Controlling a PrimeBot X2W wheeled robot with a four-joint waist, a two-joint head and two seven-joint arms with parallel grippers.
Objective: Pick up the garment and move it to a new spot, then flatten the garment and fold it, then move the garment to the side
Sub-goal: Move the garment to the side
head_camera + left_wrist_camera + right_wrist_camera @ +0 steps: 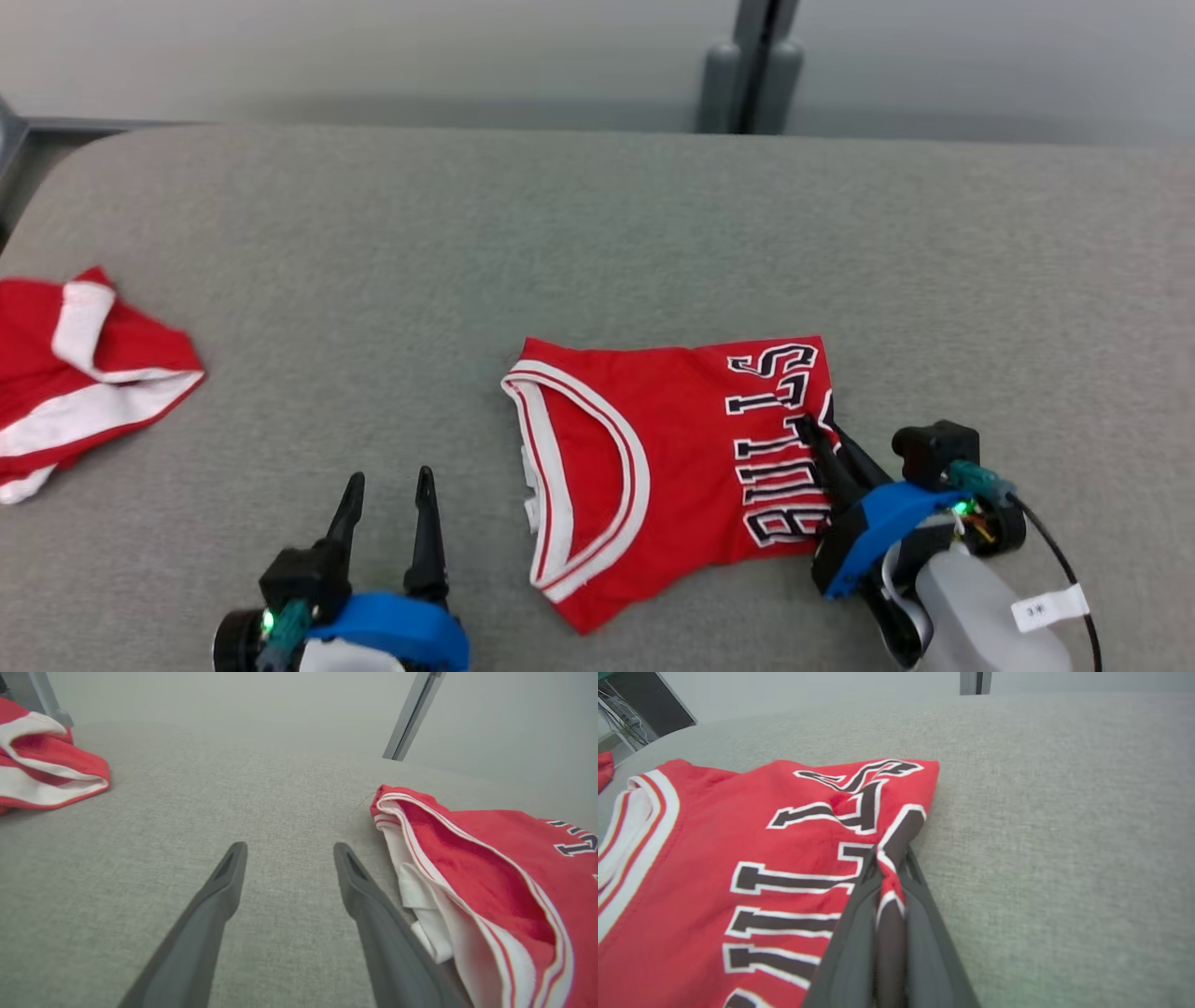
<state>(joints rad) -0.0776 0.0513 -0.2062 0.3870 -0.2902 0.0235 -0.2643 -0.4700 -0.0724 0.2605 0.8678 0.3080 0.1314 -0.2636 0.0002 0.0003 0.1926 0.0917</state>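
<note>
The garment (672,457) is a red jersey with white-trimmed openings and dark letters, lying folded on the grey table (597,243) just right of centre. My right gripper (814,431) is shut on the jersey's right edge, beside the lettering. The right wrist view shows a pinch of the garment (738,826) squeezed between my right gripper (889,858). My left gripper (389,485) stands open over bare table, left of the jersey's white-trimmed opening. In the left wrist view the left gripper (287,849) holds nothing, and the garment (490,882) lies just to the right of it.
A second red and white cloth (75,373) lies crumpled at the table's left edge; this cloth (42,765) also appears in the left wrist view. A grey post (752,65) stands behind the table's far edge.
</note>
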